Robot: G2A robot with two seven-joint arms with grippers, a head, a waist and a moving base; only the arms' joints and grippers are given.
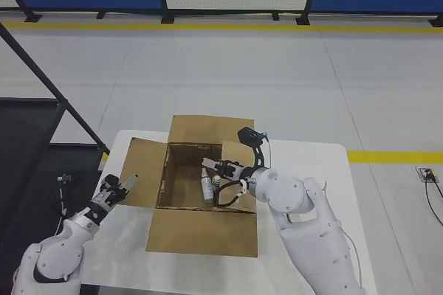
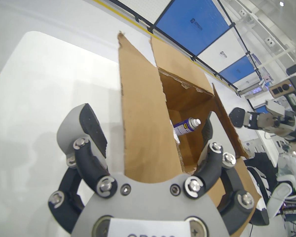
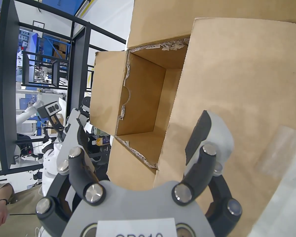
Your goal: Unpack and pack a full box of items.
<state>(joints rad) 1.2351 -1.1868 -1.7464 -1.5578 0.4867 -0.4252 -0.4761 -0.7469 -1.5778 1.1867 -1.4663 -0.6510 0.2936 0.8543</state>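
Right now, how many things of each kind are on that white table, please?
Cardboard box, flaps open: 1
Spray can, standing inside the box: 1
White item beside the can, too hidden to identify: 1
Total: 3

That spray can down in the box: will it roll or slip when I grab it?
The spray can looks cylindrical and seems to stand upright on the box floor, so a nudge would probably tip it rather than roll it. Its smooth body may slip unless gripped across the middle. It looks rigid, unlikely to crush.
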